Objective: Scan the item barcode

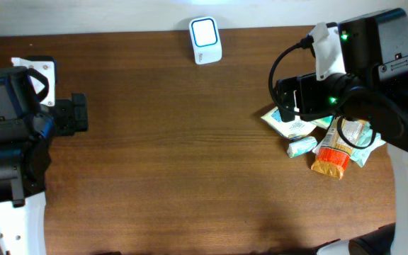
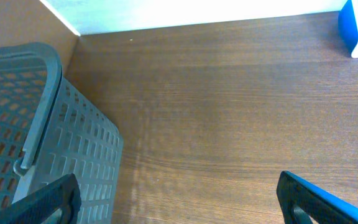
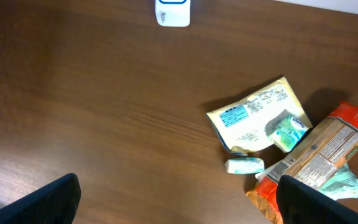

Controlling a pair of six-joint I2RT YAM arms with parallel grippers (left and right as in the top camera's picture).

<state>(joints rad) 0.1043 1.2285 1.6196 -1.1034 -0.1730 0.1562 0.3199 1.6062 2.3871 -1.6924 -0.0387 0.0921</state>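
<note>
**Left gripper**: parked over the left edge of the table. Jaws spread wide, nothing between them. It is probably kept clear of the work.

**Basket**: grey slotted plastic, at the far left corner, just beside the left gripper. It is probably the drop-off for scanned goods. Its contents are not visible.

**Scanner**: white body with blue trim, standing at the middle of the far edge. Its window appears to face up, so a barcode would probably have to be turned down over it.

**Right gripper**: hovering above the pile near the right edge. Fingers fully apart, holding nothing.

**Pile of items**, right edge, all lying flat on the table:
- **Cream pouch**: leftmost in the pile, printed face up.
- **Small sachet**: just beside the pouch's near corner.
- **Green sachet**: resting on the pouch.
- **Orange packet**: uppermost and the likeliest next pick. Its long axis runs diagonally, one end towards the far right corner and the other towards the near edge. A printed panel faces up, but no barcode can be made out.
- **Teal wrapper**: partly under the orange packet.
</note>
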